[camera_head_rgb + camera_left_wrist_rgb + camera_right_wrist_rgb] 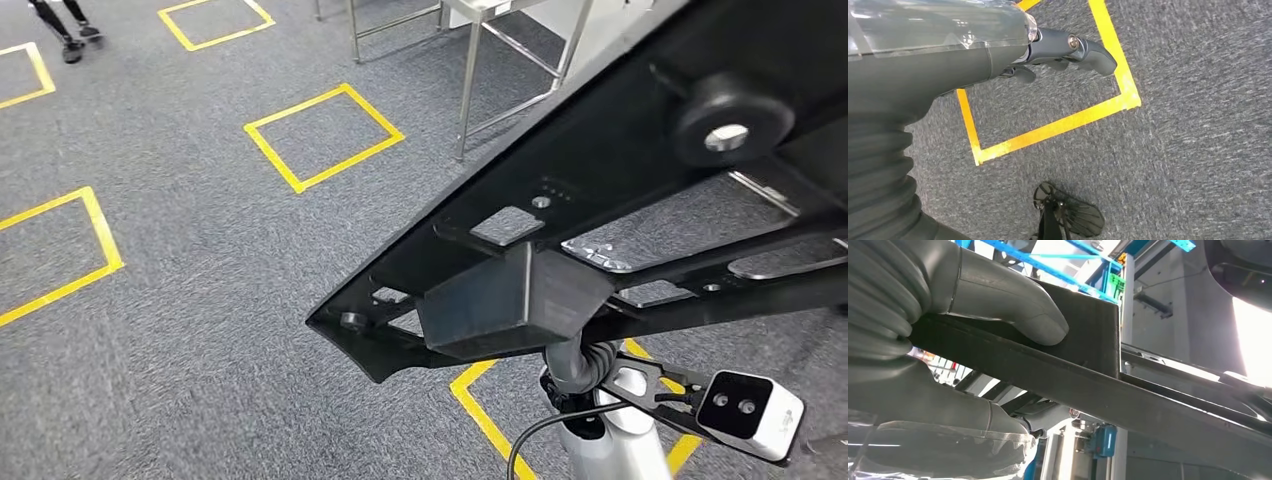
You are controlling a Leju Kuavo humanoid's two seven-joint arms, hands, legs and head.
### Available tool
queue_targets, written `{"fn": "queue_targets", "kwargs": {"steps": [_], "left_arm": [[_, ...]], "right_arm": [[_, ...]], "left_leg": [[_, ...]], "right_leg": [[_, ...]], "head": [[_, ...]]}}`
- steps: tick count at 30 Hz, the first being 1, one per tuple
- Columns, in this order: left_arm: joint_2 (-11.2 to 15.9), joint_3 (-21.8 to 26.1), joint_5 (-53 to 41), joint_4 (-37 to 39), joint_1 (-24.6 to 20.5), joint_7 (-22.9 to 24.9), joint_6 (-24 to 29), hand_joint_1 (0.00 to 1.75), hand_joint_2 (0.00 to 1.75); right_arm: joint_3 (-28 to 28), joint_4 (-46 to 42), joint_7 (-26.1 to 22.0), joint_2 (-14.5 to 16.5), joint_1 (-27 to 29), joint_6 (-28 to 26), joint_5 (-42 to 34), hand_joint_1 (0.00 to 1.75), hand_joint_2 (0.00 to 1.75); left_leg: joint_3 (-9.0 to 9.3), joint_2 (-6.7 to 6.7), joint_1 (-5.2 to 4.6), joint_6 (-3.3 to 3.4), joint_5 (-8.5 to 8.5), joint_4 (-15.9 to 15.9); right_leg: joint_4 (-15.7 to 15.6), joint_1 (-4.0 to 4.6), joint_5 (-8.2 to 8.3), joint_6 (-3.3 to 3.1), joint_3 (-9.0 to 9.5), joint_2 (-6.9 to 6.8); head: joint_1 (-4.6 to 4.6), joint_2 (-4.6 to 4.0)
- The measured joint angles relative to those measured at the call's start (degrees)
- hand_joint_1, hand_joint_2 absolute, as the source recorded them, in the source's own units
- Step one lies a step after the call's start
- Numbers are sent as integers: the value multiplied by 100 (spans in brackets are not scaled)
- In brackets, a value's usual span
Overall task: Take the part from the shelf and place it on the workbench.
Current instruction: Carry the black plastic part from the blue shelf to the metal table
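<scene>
Head view: one large black part (600, 190), a flat frame with cut-out openings, a round knob and a box-shaped block on its underside, is carried above the grey carpet floor (200, 300), spanning from centre to the upper right. Four yellow tape squares (322, 137) are marked on the floor clear of the part, with a fifth partly covered beneath it; one metal-legged desk (480, 60) stands at the top, and a person's feet (70, 45) stand at the upper left. Right wrist view: my right hand (973, 340) grasps the part (1128, 400), thumb pressed on the block's face and the other fingers wrapped under the bar; blue shelf beams (1048, 265) lie beyond. Left wrist view: my left hand (1058, 55) hangs over the floor with its fingers curled in and nothing in them, well apart from the part, above one tape square (1048, 127).
</scene>
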Motion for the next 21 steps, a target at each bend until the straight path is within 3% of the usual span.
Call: {"fn": "queue_targets", "kwargs": {"steps": [2, 3, 4, 5, 7, 8, 9, 11, 13, 15, 17, 19, 20, 21], "left_arm": [[0, 1, 7, 0, 16, 25, 20, 0, 175], [1, 2, 7, 0, 30, 33, 26, 0, 175], [2, 2, 6, 0, 39, 37, 30, 0, 175], [3, 3, 0, 0, 40, 38, 32, 0, 175], [3, -2, -15, 0, 27, 39, 30, 0, 175], [2, -7, -24, 0, 21, 39, 27, 0, 175], [-1, -13, -31, 0, 19, 38, 25, 0, 175], [-12, -25, -46, 0, 17, 37, 21, 0, 175], [-34, -34, -55, 0, 4, 36, 16, 0, 175], [-57, -42, -60, 1, -9, 32, 13, 0, 175], [-69, -47, -64, 2, 3, 31, 10, 0, 175], [-74, -48, -72, 2, 34, 38, 10, 0, 175], [-77, -48, -75, 2, 42, 42, 11, 0, 175], [-81, -48, -78, 2, 43, 44, 11, 0, 175]], "right_arm": [[0, 0, 2, 3, -14, 0, 21, 175, 175], [1, 0, 2, 4, -12, -1, 30, 175, 175], [1, 0, 1, 3, -4, -1, 36, 175, 175], [1, -1, 3, 3, 4, -4, 40, 175, 175], [1, -2, 20, 4, 14, -23, 46, 175, 175], [1, -4, 32, 5, 14, -40, 45, 175, 175], [1, -5, 44, 6, 13, -56, 45, 175, 175], [1, -6, 55, 9, 17, -79, 44, 175, 175], [1, -7, 53, 10, 41, -85, 51, 175, 175], [1, -9, 44, 10, 60, -83, 65, 175, 175], [5, -3, 38, 13, 73, -80, 74, 175, 175], [10, 22, 44, 14, 90, -83, 89, 175, 175], [12, 40, 50, 13, 94, -87, 100, 175, 175], [15, 62, 60, 13, 92, -95, 108, 175, 175]], "left_leg": [[7, 140, -21, 47, -2, -15], [6, 217, -32, 58, -9, -14], [7, 295, -39, 61, -16, -13], [11, 370, -43, 60, -24, -12], [38, 502, -45, 41, -47, -12], [59, 559, -52, 22, -64, -12], [78, 608, -61, -4, -82, -10], [109, 710, -77, -67, -113, -10], [142, 810, -72, -129, -145, -15], [95, 637, -52, -177, -292, 169], [-202, 315, -33, -207, -629, 814], [-580, 200, -27, -224, -870, 1523], [-665, 187, -27, -225, -835, 1634], [-638, 174, -26, -221, -678, 1501]], "right_leg": [[684, 1, -347, 27, -333, -316], [1052, -9, -489, 39, -518, -382], [1283, -16, -542, 47, -637, -416], [1309, -20, -492, 48, -651, -439], [718, -13, -153, 22, -334, -545], [296, 12, -13, -9, -108, -696], [-35, 43, 83, -45, 69, -817], [-293, 103, 104, -106, 189, -924], [-325, 100, 128, -156, 194, -773], [-388, 65, 161, -220, 236, -641], [-413, 51, 176, -265, 258, -504], [-405, 61, 173, -279, 257, -335], [-397, 64, 171, -280, 259, -246], [-387, 65, 168, -276, 264, -159]], "head": [[0, -1], [0, -1], [0, -1], [0, -1], [0, 0], [0, 0], [0, 0], [0, -1], [0, -1], [-1, -1], [-1, -1], [0, 0], [0, 0], [0, -1]]}}
